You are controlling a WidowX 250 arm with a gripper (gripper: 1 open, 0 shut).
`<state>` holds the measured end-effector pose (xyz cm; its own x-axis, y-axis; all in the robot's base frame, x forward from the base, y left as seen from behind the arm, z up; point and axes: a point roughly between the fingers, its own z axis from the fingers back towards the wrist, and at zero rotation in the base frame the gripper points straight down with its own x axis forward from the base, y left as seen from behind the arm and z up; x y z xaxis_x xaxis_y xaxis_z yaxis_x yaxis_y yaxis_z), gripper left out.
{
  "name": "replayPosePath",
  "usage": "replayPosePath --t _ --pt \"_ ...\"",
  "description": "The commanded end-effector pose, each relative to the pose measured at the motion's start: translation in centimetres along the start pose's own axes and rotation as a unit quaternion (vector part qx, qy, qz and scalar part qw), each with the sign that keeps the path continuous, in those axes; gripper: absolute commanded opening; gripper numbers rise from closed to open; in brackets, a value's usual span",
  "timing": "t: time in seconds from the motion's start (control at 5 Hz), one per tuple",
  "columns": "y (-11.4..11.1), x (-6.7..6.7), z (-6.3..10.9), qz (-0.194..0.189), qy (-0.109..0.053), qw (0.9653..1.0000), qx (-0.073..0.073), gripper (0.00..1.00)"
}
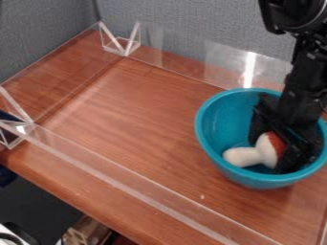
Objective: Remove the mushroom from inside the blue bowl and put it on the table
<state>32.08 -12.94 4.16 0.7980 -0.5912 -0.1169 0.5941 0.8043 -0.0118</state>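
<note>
Partly covered by the black gripper [284, 129]: red cap of the mushroom [267, 149]. Too dark to make out: fingertips, and whether touching the cap. Cut off by the top edge: upper arm [296, 11]. Hidden behind the gripper: right inside wall of the blue bowl [220, 120].

Your toy mushroom [262, 151] lies tilted inside the glossy turquoise-blue bowl [220, 113], near its front edge, thick cream-white stem pointing left, rounded red-brown cap partly hidden; the bowl sits upright on your reddish-brown wooden tabletop [128, 115].
</note>
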Motion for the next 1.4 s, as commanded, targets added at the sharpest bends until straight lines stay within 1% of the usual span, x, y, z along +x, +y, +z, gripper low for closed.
replayPosePath --t 0.0,0.2,0.4,0.6,1.2 --pt "1.3 1.6 1.6 0.007 -0.031 0.9994 0.013 1.0" --pt "2.3 2.6 1.5 0.012 -0.034 0.9992 0.019 1.0" --pt "2.9 2.7 1.3 0.021 -0.035 0.999 0.02 1.0" --pt "3.1 2.6 1.0 0.028 -0.035 0.9988 0.02 1.0" --pt "2.7 2.1 0.2 0.037 -0.035 0.9986 0.016 1.0"
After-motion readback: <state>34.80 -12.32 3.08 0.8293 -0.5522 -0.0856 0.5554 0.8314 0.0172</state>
